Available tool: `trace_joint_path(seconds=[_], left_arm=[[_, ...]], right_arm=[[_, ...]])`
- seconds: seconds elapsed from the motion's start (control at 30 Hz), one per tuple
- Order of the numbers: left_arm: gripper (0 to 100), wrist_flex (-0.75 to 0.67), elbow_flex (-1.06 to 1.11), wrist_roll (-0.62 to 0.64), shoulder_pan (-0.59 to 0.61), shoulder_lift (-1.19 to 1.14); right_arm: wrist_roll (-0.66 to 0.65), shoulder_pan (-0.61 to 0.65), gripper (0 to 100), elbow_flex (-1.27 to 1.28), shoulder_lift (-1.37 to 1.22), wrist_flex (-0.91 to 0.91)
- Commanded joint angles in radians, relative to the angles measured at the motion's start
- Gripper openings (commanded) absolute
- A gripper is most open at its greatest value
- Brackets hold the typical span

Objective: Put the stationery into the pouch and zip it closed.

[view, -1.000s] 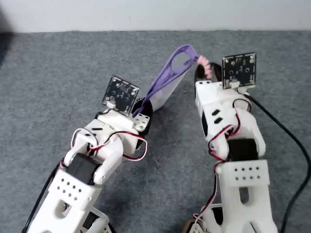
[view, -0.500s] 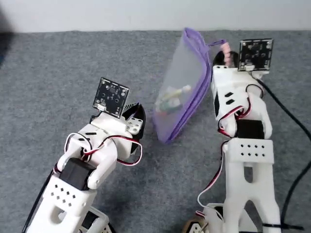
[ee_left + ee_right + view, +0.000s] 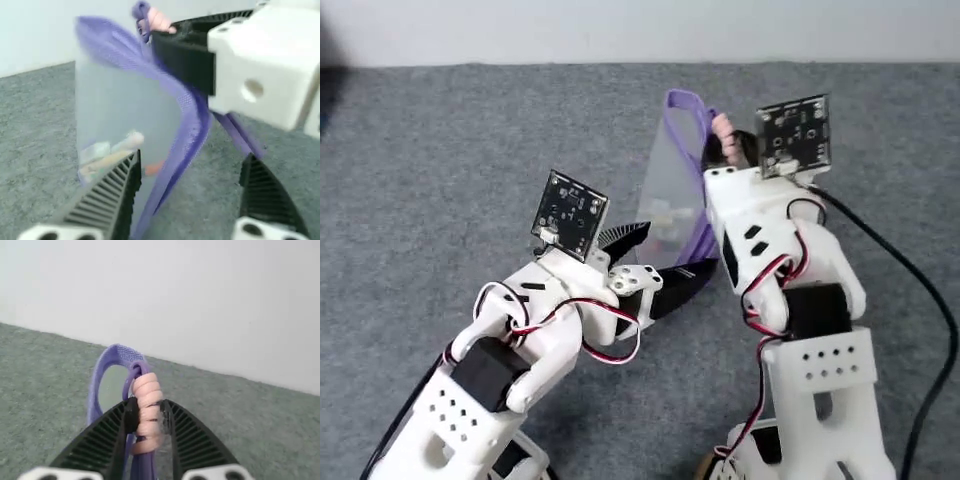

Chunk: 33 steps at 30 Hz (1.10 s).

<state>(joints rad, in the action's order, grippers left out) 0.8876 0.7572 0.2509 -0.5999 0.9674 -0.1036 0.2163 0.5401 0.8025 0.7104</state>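
A clear pouch with purple trim hangs upright over the grey table, with stationery resting in its lower part. My right gripper is shut on the pink coiled zipper pull at the pouch's top. In the right wrist view the pink coiled zipper pull sits between the jaws of the right gripper, with the purple pouch edge looping beyond. My left gripper is open at the pouch's lower end. In the left wrist view the left gripper straddles the pouch, with stationery visible inside.
Grey carpet-like table surface lies bare to the left and far side of the arms. A pale wall borders the far edge. A black cable runs along the right arm's side.
The right arm has swung the hanging pouch back to the left. The left gripper has opened and moved right to the pouch's lower end.
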Motion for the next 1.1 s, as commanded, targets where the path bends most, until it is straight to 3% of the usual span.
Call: trace_joint_path(seconds=[0.0, 0.4, 0.67, 0.9, 1.07], left_arm=[[31, -0.032, -0.068, 0.017, -0.012, 0.015], [28, -0.183, -0.054, 0.087, 0.002, -0.149], [24, -0.253, -0.054, 0.084, 0.137, -0.258], [1, -0.252, -0.056, 0.081, 0.129, -0.258], [1, -0.232, -0.062, 0.081, 0.126, -0.256]], right_arm=[[-0.038, 0.028, 0.7, -0.064, 0.041, 0.005], [-0.043, 0.096, 0.7, -0.064, 0.07, 0.005], [-0.081, 0.073, 0.7, -0.066, 0.071, 0.005], [-0.078, 0.048, 0.7, -0.06, 0.058, -0.005], [-0.074, 0.004, 0.7, -0.075, 0.001, -0.039]])
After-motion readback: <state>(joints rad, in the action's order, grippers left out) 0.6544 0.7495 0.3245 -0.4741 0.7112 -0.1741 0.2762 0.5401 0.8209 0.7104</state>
